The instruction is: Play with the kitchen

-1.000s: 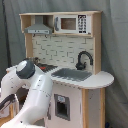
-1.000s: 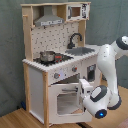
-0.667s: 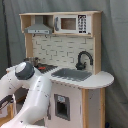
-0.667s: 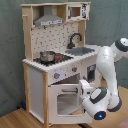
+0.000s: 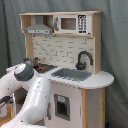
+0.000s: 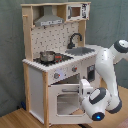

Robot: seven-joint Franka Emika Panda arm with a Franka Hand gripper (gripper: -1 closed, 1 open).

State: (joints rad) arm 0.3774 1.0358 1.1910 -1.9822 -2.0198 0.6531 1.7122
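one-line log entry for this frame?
arm: low at oven door | hand: visible | pot: on stovetop | sink: untouched

Lab: robot arm [image 6: 107, 70], grey backdrop [image 5: 115, 45]

grey curtain [image 5: 115, 45], wooden floor [image 6: 20, 119]

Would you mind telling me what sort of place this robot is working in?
Probably a lab or test room, not a home: a toy kitchen stands against a plain grey curtain, with a white robot arm reaching toward it.
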